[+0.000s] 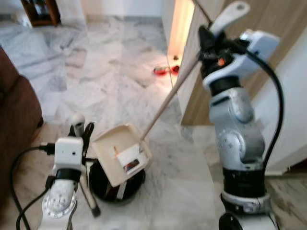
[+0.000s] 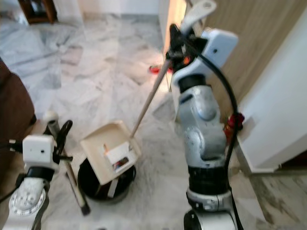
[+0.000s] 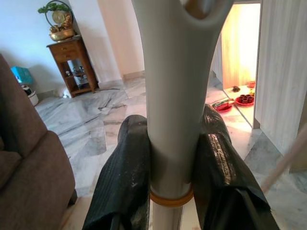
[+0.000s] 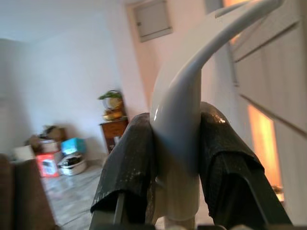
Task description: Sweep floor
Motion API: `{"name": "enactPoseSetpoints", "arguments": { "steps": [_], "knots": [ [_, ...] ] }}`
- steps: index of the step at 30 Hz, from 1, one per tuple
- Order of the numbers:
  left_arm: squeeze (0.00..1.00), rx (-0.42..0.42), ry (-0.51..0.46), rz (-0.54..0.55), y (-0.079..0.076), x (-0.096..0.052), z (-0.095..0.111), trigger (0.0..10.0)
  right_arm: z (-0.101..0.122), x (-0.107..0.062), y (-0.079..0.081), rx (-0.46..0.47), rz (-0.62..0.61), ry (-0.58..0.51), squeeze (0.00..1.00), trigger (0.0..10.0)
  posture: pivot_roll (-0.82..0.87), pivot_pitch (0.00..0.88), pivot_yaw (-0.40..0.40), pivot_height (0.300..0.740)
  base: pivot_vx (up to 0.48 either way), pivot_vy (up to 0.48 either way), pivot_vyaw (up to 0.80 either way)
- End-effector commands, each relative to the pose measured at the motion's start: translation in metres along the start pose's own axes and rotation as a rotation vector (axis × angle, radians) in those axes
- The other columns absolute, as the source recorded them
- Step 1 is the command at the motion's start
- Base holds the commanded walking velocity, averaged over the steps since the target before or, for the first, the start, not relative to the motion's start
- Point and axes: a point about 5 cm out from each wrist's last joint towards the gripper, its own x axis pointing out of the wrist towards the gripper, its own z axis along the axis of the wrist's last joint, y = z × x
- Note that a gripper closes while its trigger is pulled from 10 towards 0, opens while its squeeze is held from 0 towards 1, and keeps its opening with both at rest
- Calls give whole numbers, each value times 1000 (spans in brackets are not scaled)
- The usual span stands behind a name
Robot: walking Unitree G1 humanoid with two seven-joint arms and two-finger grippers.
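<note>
Cream dustpan (image 1: 121, 152) was held above marble floor (image 1: 105, 86); left gripper (image 3: 173, 172) fingers clamped its handle (image 3: 175, 96), right gripper (image 4: 176, 165) fingers clamped broom handle (image 1: 170, 98).

From the robot's head, both eye views look forward and down at the same marble floor (image 1: 120, 86) and dustpan (image 1: 122, 153), slightly offset sideways. Each wrist camera sits right behind its fingers, facing outward across the room toward a wooden cabinet (image 3: 69, 64).
</note>
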Motion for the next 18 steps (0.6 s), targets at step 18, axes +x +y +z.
{"name": "enactPoseSetpoints", "arguments": {
  "steps": [18],
  "knots": [
    [0, 9, -52, -32, -7, 2, 7, 10000, 29, -17, 38, -136, 157, -236, 0, 10000, -3, 128, -40, 740, 0, 0, 0]
  ]
}}
